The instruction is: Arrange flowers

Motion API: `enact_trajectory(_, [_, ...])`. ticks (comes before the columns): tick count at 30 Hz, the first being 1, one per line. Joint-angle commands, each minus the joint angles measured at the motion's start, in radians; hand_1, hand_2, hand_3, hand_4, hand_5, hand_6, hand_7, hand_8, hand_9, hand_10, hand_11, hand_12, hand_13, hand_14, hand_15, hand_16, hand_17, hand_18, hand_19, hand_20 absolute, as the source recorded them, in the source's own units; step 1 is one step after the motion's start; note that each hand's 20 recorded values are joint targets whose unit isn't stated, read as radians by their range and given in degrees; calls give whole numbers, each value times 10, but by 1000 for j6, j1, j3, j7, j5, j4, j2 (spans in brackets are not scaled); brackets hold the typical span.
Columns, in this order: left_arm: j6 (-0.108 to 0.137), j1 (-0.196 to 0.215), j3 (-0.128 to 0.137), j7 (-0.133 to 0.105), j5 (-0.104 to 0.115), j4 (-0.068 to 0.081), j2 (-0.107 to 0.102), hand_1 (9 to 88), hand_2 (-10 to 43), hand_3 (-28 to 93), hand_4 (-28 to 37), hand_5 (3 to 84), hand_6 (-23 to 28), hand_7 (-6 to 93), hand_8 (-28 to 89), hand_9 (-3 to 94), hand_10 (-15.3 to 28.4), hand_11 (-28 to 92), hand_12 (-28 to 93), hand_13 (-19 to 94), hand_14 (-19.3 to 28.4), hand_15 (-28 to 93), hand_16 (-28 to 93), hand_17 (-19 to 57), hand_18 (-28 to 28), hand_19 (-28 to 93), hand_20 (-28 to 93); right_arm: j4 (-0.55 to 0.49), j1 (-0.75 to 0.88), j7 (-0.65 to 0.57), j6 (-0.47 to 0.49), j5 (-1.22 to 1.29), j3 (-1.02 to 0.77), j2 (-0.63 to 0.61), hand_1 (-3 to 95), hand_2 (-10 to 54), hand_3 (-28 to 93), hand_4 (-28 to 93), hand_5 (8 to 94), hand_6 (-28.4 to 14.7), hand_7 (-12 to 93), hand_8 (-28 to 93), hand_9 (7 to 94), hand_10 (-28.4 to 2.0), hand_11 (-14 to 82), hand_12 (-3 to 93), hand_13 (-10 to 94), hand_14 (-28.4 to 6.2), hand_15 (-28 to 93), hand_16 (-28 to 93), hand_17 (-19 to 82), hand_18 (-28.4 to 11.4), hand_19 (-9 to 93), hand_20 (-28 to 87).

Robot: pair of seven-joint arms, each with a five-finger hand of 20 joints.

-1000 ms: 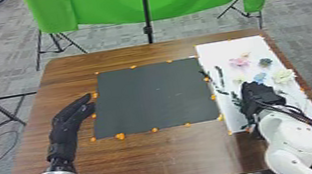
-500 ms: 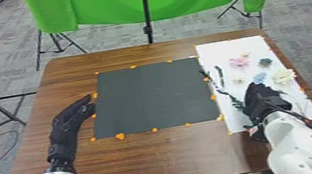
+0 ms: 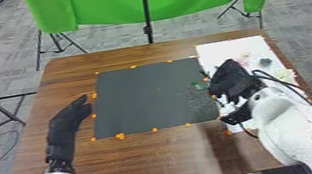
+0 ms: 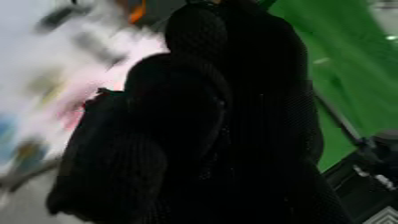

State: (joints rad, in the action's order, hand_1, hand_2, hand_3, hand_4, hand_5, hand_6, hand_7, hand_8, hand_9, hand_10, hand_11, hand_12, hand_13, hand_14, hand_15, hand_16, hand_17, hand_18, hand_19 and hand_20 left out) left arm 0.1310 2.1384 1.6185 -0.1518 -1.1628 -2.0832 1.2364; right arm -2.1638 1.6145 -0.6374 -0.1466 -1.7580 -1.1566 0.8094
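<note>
Head view: right hand (image 3: 233,81) is hovering over the seam between dark mat (image 3: 149,96) and white sheet (image 3: 227,49), fingers curling round a green sprig (image 3: 201,85). Leaves are poking past the mat's right edge. Pink flower (image 3: 244,60), dark flower (image 3: 265,62) and cream flower (image 3: 287,75) are lying on the sheet, between hand and table's right edge. Left hand (image 3: 68,120) is hanging just off the mat's left edge, fingers staying loose and extended. Mat's width is separating the hands.

Right wrist view: fingers are bunching, bent; blurred pink petals are showing beside them.
</note>
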Motion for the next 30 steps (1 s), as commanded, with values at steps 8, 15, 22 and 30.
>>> enact_trajectory(8, [87,55,65,13,-4,16,-25,203,55,616,-283,483,36,111,-57,456,138,164,122,320,169,223,19,12,133,103,210,350,-550,-30,-41,173,479,287,929,-95,-236,577,830,-67,183,236,931,-113,246,373,937,-12,563,197,794,2,781,463])
enact_trajectory(15, [98,68,69,17,-6,1,-38,207,50,619,-283,482,37,110,-57,455,137,163,122,319,169,223,20,11,134,103,211,461,-628,-72,-92,238,578,354,922,-95,-212,554,824,-66,191,226,927,-112,244,371,937,-12,551,201,794,5,775,461])
enact_trajectory(22, [74,60,66,31,-10,0,-40,212,42,630,-283,480,37,111,-57,453,136,162,123,318,169,223,20,9,136,105,211,496,-616,-78,-137,321,597,374,925,-95,-273,499,814,-68,199,220,928,-116,217,374,937,-16,526,208,795,7,755,464])
enact_trajectory(30, [34,37,63,60,-22,6,-48,223,34,637,-283,476,38,106,-55,448,136,159,124,314,168,220,20,7,136,101,209,511,-615,-71,-97,324,617,378,834,-95,-282,423,791,-80,152,167,888,-157,277,248,937,-27,490,216,792,3,732,463])
